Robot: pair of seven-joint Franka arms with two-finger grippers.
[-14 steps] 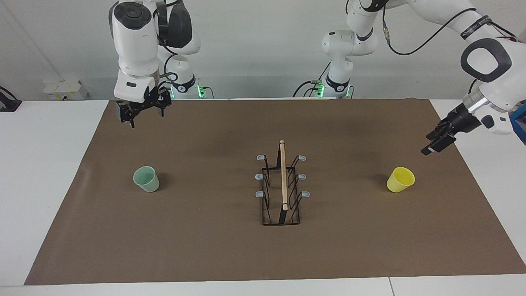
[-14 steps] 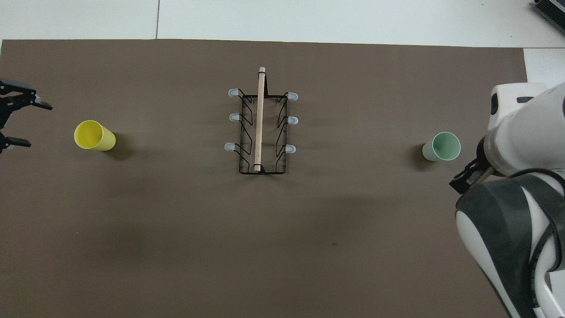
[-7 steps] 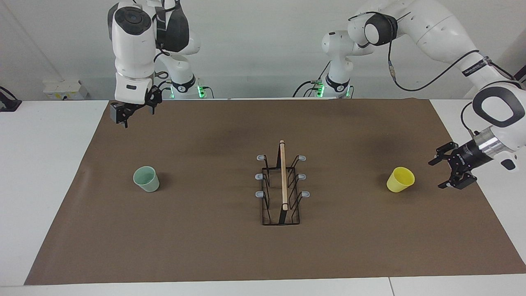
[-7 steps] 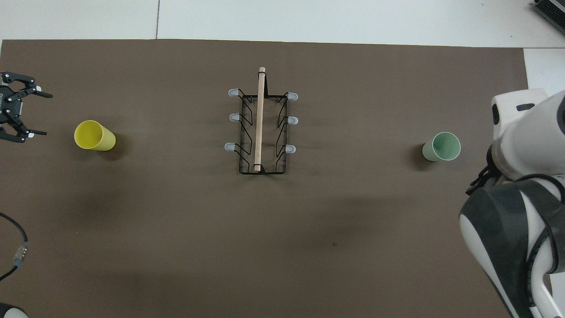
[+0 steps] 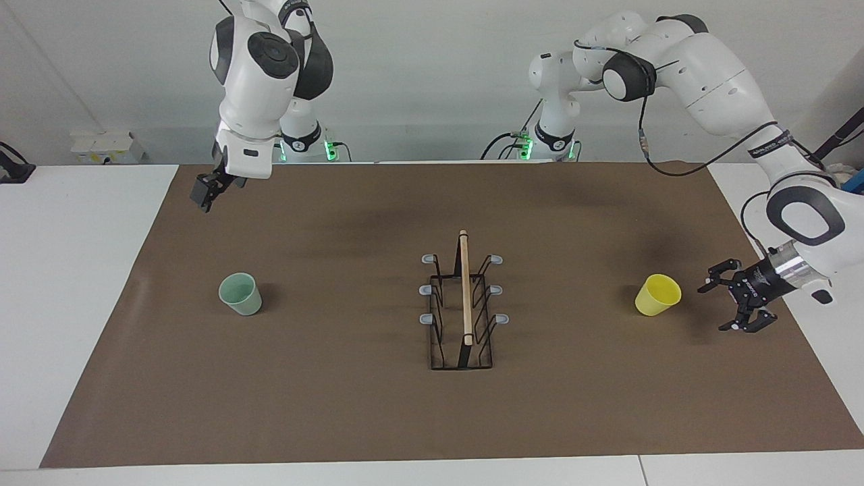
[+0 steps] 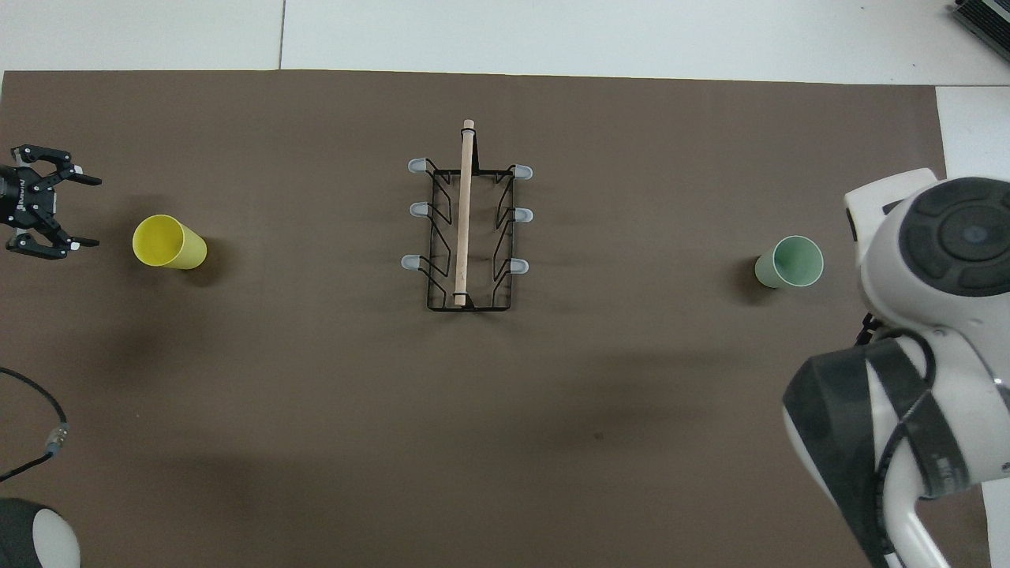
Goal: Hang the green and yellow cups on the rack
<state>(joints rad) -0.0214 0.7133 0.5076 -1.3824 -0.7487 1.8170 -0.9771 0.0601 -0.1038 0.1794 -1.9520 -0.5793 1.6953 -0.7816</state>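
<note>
While the rack [image 5: 463, 304] sits mid-surface, the left hand [image 5: 723, 304] is low beside the yellow cup [image 5: 657, 295] at the left arm's edge, fingers spread, empty. Right hand [image 5: 202, 194] hangs high on the right arm's side near the green cup, fingers unreadable; green cup [image 5: 240, 293] untouched.

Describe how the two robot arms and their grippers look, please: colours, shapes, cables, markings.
Both arms have glossy white rounded shells with dark grey or black joint caps. The left arm carries a loose black cable and a black band with small lettering. The left gripper and the right gripper are black. Green lights glow at both bases.
</note>
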